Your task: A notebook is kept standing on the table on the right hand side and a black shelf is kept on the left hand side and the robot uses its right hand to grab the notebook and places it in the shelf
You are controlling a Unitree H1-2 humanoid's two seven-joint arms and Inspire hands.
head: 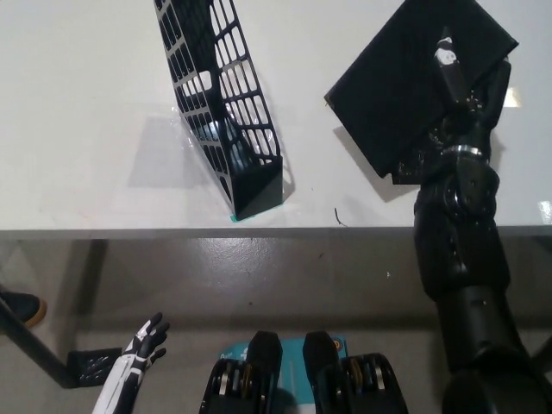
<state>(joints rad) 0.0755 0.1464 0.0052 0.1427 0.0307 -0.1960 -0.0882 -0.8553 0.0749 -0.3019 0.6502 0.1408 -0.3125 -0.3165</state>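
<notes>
**Notebook in right robot hand, right of the shelf**

Currently the right robot hand [457, 103] is closed on the notebook [405, 82], gripping it at its right side; one finger [448, 69] lies across the black cover. The notebook is tilted, a flat dark slab with its low corner pointing toward the desk's near edge. It casts a shadow on the desk [86, 112] beneath it. I can't tell whether that low corner touches the surface or hangs just above it.

The black shelf [220, 103] stands on the desk left of the notebook, well apart from it, with a strip of bare desk between them. It's a lattice-walled file holder, leaning in this view, with its solid short end facing the near desk edge. Nothing clearly visible inside it.

The right arm [461, 259] comes up from the bottom right, crossing the desk edge below the notebook.

The left robot hand [142, 345] rests low at the bottom left, below desk level over the floor, holding nothing, fingers loosely spread.

A small dark squiggle mark [338, 217] sits on the desk near the edge, between shelf and arm.

A shoe [19, 308] shows at the far left edge on the floor.
</notes>
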